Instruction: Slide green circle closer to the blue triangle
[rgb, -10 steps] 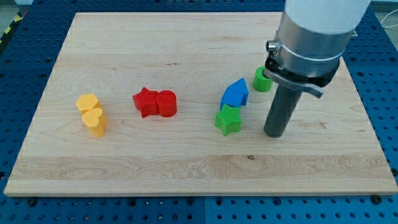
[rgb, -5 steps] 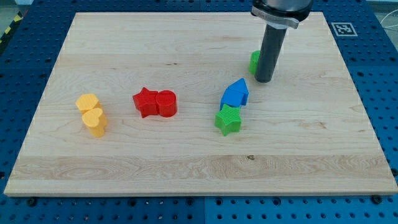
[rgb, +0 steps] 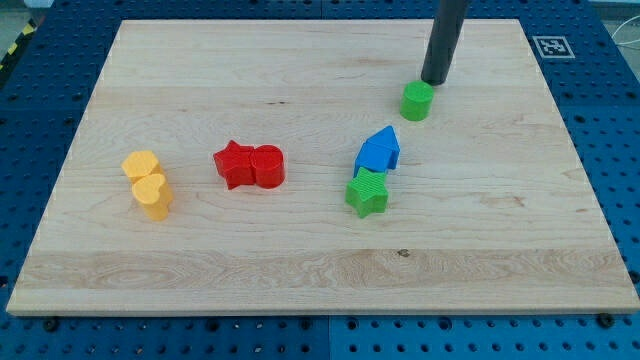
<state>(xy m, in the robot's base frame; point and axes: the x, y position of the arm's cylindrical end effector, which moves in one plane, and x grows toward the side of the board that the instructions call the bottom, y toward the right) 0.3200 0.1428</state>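
Behind green circle (rgb: 418, 100), at its upper right: my tip (rgb: 434, 81), bare, just touching. Lined up for pushing. Next: slide down-left toward blue triangle (rgb: 378, 150).

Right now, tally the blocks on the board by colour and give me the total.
Yellow: 2, one just above the other
Red: 2, a star touching a rounder one
Green: 2, the green circle and a green star
Blue: 2, the blue triangle and a blue cube
Total: 8
My tip sits just behind the green circle.
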